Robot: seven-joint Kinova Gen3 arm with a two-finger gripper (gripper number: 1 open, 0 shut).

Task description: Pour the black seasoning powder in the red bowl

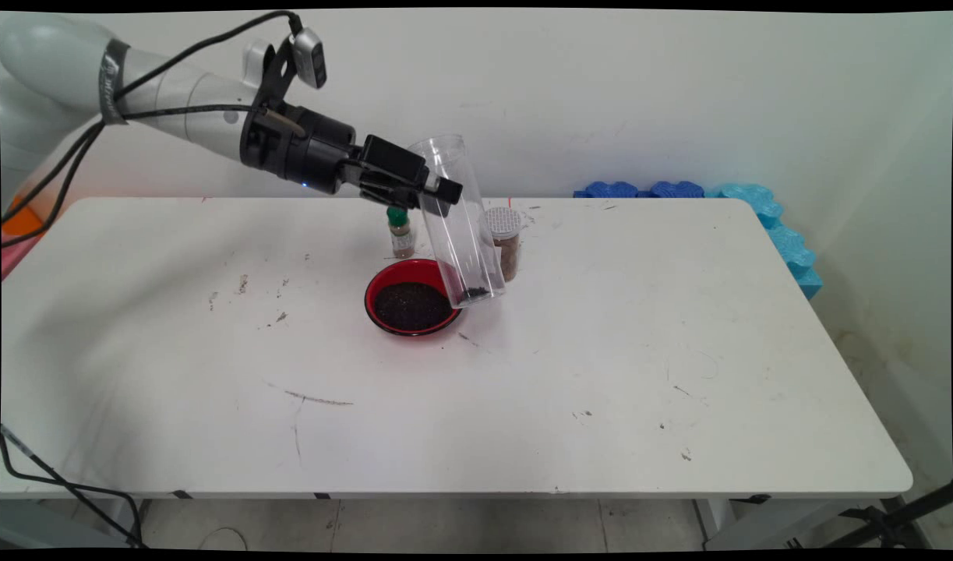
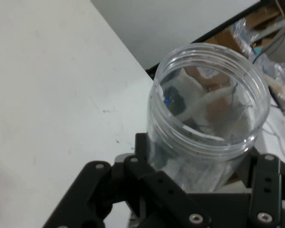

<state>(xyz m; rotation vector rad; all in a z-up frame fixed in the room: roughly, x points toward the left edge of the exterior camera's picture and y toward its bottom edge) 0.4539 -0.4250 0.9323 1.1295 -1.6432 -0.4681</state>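
Clear plastic, tall and cylindrical, the jar (image 1: 458, 226) is pinched on its upper part by the black gripper (image 1: 414, 187), whose two fingers press against its wall on either side; the jar is tilted, its open mouth at the upper left and its base at the lower right, held off the table (image 1: 601, 374); a small remnant of dark granules (image 1: 473, 294) lies in the lowest corner of the base (the rest of the jar looks transparent and unfilled); the base hangs at the right rim of a red bowl (image 1: 411, 307), overlapping it as seen from the main camera, and whether jar and bowl touch cannot be told; the bowl stands near the middle of the table toward the far side and holds a dark granular mass (image 1: 411, 305) that covers most of its inside; behind the bowl, near the table's far edge, stands a small bottle with a green cap (image 1: 400, 232), just left of the jar, and a spice jar with a pale perforated lid and brownish contents (image 1: 506, 242), just right of it and partly seen through the clear wall; in the hand view the jar's threaded round mouth (image 2: 210, 95) faces the camera, gripped between the black linkages that rise from below, with the white table beside it; the tabletop carries scattered dark scuffs and specks; blue and turquoise foam pieces (image 1: 757, 204) lie along the far right corner of the table against the wall.
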